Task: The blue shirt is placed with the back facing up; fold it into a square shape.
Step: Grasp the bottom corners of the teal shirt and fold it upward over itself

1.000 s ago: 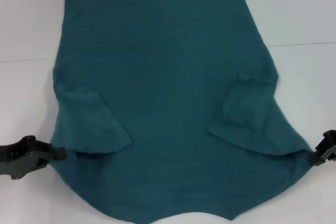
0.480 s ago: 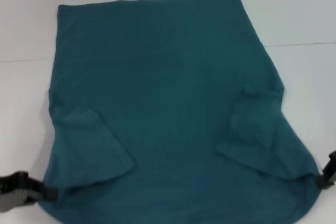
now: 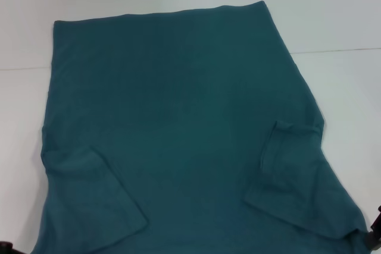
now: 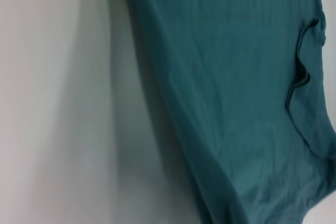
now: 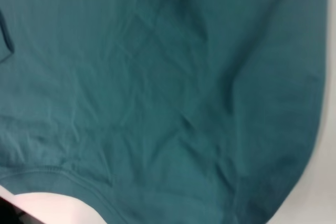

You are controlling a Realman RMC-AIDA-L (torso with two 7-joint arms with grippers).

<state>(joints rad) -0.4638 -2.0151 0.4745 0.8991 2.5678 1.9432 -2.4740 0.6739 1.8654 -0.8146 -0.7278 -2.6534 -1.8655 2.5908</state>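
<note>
The blue shirt point(image 3: 178, 117) lies plain side up on the white table point(image 3: 333, 10) and fills most of the head view. Its hem is at the far side. Both sleeves are folded in over the body, one at the near left point(image 3: 101, 200) and one at the near right point(image 3: 292, 176). Only a dark sliver of my left gripper point(image 3: 3, 245) shows at the bottom left corner, at the shirt's near left corner. My right gripper point(image 3: 376, 230) is at the right edge, at the near right corner. The shirt also shows in the left wrist view point(image 4: 241, 87) and the right wrist view point(image 5: 157, 87).
A thin seam point(image 3: 345, 50) runs across the table behind the shirt's middle. Bare table shows to the left point(image 3: 21, 105), to the right point(image 3: 357, 117) and beyond the hem.
Both grippers have moved nearer to me and outward, almost out of the head view. The shirt has slid toward me with them and its near edge is now out of frame.
</note>
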